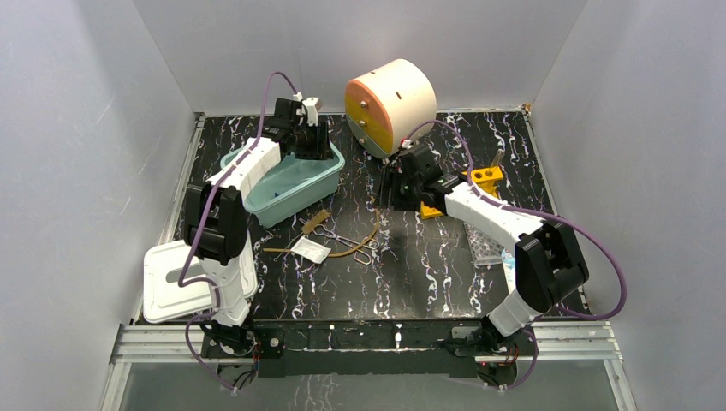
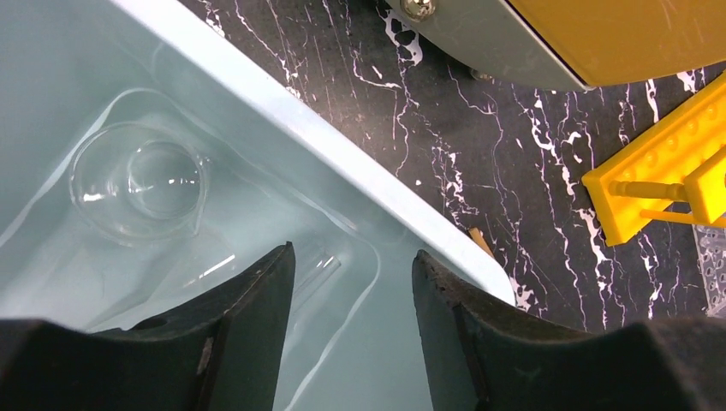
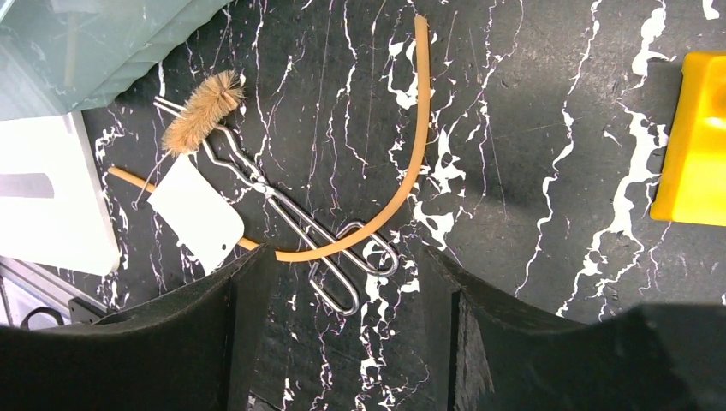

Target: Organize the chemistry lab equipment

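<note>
Nearest thing on the black white-veined tabletop (image 1: 428, 274) is a white rectangular plastic lid (image 1: 171, 282), at the near left corner by the left arm's base. On the near right, mostly tucked under the right arm, there's a clear well plate (image 1: 486, 247). The blue-capped tubes (image 1: 507, 257) are just beside it, too small to make out properly.

Middle of the table is the loose stuff. A small white packet (image 3: 199, 218) lies over a thin tan stick (image 3: 128, 178). The metal scissor-like forceps (image 3: 291, 218) have their tips up by a brown bristle brush (image 3: 203, 111), and a curved tan rubber tube (image 3: 402, 171) crosses the forceps' finger rings. The right gripper (image 3: 347, 265) hangs right above those rings, jaws spread wide, nothing between them.

Further back, a yellow holed rack (image 1: 484, 180) sits to the right of that gripper. Off to the left is a pale teal plastic bin (image 1: 295, 184), and the clear glass beaker (image 2: 141, 184) is lying inside it. The left gripper (image 2: 353, 265) is over the bin's far end, also wide apart and holding nothing. At the very back, a big cream drum with an orange face (image 1: 389, 103) lies on its side.
</note>
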Robot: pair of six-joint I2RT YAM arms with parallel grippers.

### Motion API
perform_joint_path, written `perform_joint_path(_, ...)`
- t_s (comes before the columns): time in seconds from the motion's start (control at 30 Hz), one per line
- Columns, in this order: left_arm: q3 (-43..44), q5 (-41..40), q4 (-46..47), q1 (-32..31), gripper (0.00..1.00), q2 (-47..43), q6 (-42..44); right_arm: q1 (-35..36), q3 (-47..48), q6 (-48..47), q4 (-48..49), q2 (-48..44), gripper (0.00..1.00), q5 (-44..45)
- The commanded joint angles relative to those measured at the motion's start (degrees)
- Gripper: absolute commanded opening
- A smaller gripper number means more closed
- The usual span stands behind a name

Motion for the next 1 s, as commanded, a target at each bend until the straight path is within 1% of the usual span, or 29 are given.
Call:
perform_joint_path(0.0, 1.06, -0.62, -4.76, -0.36, 0.54, -8.82, 1.48, 0.03, 1.63, 0.87, 1.07, -0.84, 0.70, 1.27)
perform_joint_path(0.13, -2.33, 0.29, -7.05, -0.79, 0.57, -17.72, 4.74, 0.07, 1.59, 1.69, 0.63, -1.50, 0.70, 1.80)
perform_joint_path(0.23, -5.76, 1.62, -9.11, -1.99, 0.59, -24.28, 8.88, 0.07, 1.77, 2.71, -0.24, -1.94, 0.69, 2.59)
perform_joint_path(0.3, -9.62, 0.94, -9.82, -3.93, 0.61, -29.89, 12.43, 0.05, 1.26, 3.42, -0.40, -2.56, 0.69, 4.50)
perform_joint_path(0.37, -14.06, 0.13, -10.58, -5.44, 0.61, -33.63, 15.29, 0.09, 0.24, 4.22, -0.21, -3.28, 0.69, 5.81)
perform_joint_path(0.4, -17.30, 0.05, -10.86, -6.42, 0.62, -36.49, 16.26, 0.03, -0.19, 4.48, -0.15, -3.65, 0.69, 6.28)
perform_joint_path(0.53, -26.20, 0.69, -11.84, -8.56, 0.63, -43.18, 19.19, 0.03, -1.45, 5.55, -0.61, -4.48, 0.69, 7.38)
perform_joint_path(0.63, -34.07, -1.90, -12.10, -10.36, 0.62, -47.28, 22.59, 0.01, -2.51, 6.47, -0.86, -4.66, 0.69, 7.49)
perform_joint_path(0.7, -36.59, -5.86, -11.81, -10.88, 0.55, -47.29, 23.24, 0.01, -2.82, 6.82, -1.12, -4.79, 0.69, 7.41)
perform_joint_path(0.77, -37.20, -11.89, -11.81, -11.50, 0.47, -45.63, 21.11, 0.01, -3.19, 6.98, -1.23, -5.12, 0.69, 7.33)
perform_joint_path(0.87, -37.30, -18.38, -11.90, -12.26, 0.36, -42.45, 19.06, 0.01, -3.77, 6.84, -1.11, -5.90, 0.69, 7.79)
perform_joint_path(0.97, -38.11, -22.47, -11.03, -13.18, 0.30, -40.02, 17.73, 0.00, -4.62, 6.98, -0.52, -6.74, 0.69, 8.46)
